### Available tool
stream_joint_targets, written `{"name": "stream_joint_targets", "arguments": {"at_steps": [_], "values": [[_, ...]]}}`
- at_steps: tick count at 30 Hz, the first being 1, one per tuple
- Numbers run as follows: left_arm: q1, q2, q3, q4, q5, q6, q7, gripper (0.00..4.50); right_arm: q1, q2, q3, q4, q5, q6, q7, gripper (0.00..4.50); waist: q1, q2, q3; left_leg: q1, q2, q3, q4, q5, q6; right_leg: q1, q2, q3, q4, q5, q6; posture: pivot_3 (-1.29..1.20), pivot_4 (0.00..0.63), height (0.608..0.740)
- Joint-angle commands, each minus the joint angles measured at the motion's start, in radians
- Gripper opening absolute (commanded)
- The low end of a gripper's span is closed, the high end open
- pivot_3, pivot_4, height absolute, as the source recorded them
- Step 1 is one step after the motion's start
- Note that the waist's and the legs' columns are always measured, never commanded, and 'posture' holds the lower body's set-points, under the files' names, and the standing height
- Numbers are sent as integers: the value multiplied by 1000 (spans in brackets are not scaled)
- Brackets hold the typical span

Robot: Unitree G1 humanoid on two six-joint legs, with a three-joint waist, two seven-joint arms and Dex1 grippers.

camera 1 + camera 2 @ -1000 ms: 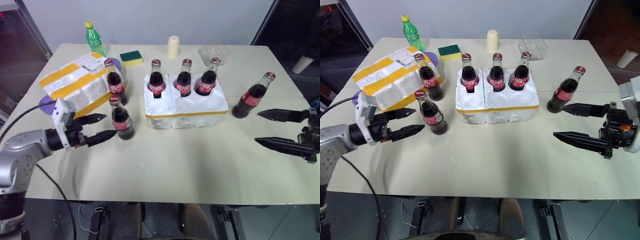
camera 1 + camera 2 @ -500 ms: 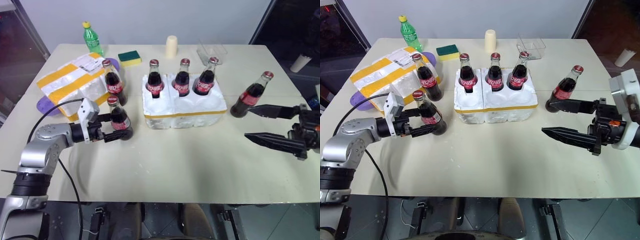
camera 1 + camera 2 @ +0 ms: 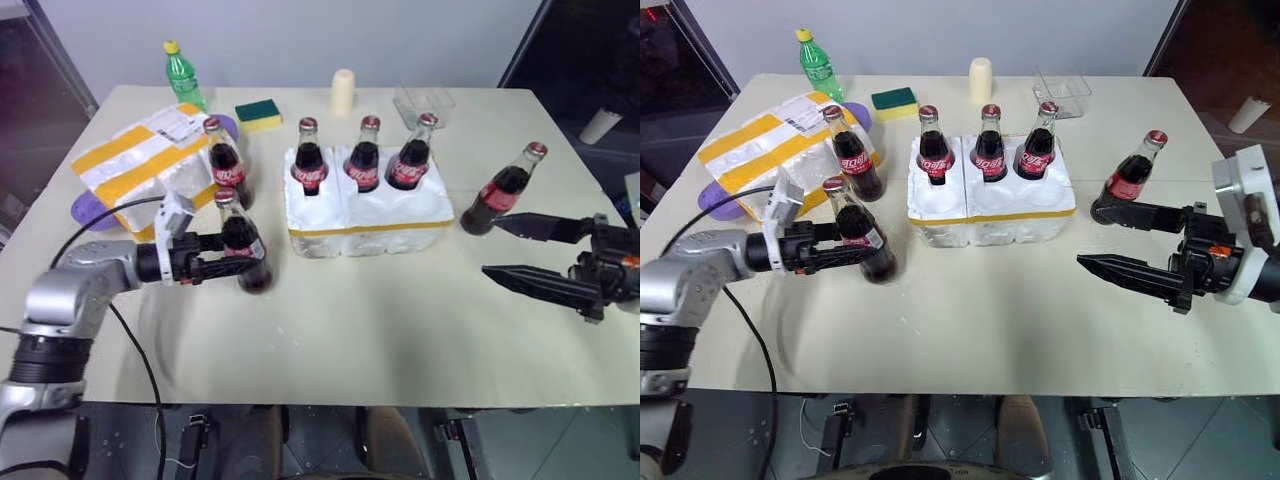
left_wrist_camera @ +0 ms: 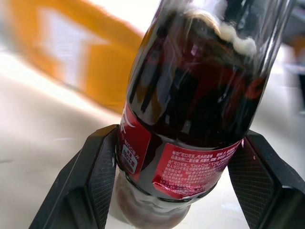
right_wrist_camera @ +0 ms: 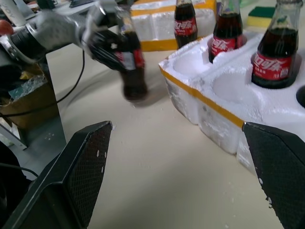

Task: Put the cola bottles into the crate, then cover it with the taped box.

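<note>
A: How are the left gripper's fingers [image 4: 95, 176] set?

B: They are pressed against both sides of a cola bottle [image 3: 862, 245] at its red label, as seen in the left wrist view. The left gripper [image 3: 845, 255] is closed on that bottle, which is tilted, its base toward the right, over the table [image 3: 970, 320] left of the crate [image 3: 990, 215].

A: And the right gripper?

B: The right gripper [image 3: 1110, 240] is held wide open with nothing between its fingers. It is seen near the right edge of the table. One finger looks close to the base of a leaning bottle [image 3: 1127, 185], but is held high above the table.

A: Where are the other bottles placed?

B: Three bottles [image 3: 987, 145] are seated in the far row of wells in the crate; the near row is seen empty. One more bottle [image 3: 852, 155] is stood just beside the taped box [image 3: 765, 160], on its right.

A: Where is the taped box found?

B: It is laid at the far left of the table, over a purple item [image 3: 715, 205]. Farther back, a green plastic bottle [image 3: 818, 68], a sponge [image 3: 897, 99], a cream cylinder [image 3: 983, 80] and a clear container [image 3: 1065, 88] are set along the far edge.
</note>
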Motion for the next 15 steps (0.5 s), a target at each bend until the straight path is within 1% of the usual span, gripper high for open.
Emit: {"name": "stream_joint_targets", "arguments": {"at_steps": [1,4,5,6,8,9,13,15], "values": [[-149,-2,69,-67,-147,92,-31,2772,0,6,-44,-16,10,-12,-17,4500,5,0,0,0,0,0,1,0,0,1,0,0,0,0,0,0,150,739],[-294,-107,47,-25,-168,118,39,2772,4,17,-50,-24,22,-11,-40,4500,13,0,0,-1,0,-2,5,0,0,3,0,-1,0,0,0,0,150,739],[-338,-151,41,-1,-159,110,67,2772,4,22,-50,-28,26,-11,-49,4500,15,0,0,-1,0,-2,7,0,1,3,0,-1,0,0,0,0,150,739],[-393,-217,30,37,-132,80,112,2772,10,27,-53,-33,26,-12,-56,4500,17,0,0,-1,-1,-2,8,0,1,4,0,-1,0,0,1,0,150,739],[-483,-330,-1,124,-55,4,188,2772,19,38,-55,-46,24,-15,-71,4500,18,0,0,-2,-1,-2,9,0,1,4,0,-1,0,1,2,0,150,739],[-515,-372,-17,166,-20,-30,208,2772,22,44,-57,-52,27,-15,-81,4500,22,0,0,-2,-1,-2,9,0,1,4,0,-1,0,1,3,0,150,739],[-579,-491,-147,332,197,-268,212,2772,41,69,-83,-75,48,-10,-121,4500,22,0,0,-5,-2,-3,10,-1,1,3,0,-2,-1,3,5,0,150,739],[-597,-534,-183,410,267,-363,199,2772,59,76,-100,-89,58,-8,-139,4500,20,0,0,-6,-2,-3,9,-2,3,2,0,-1,-2,3,5,0,150,739]]}}
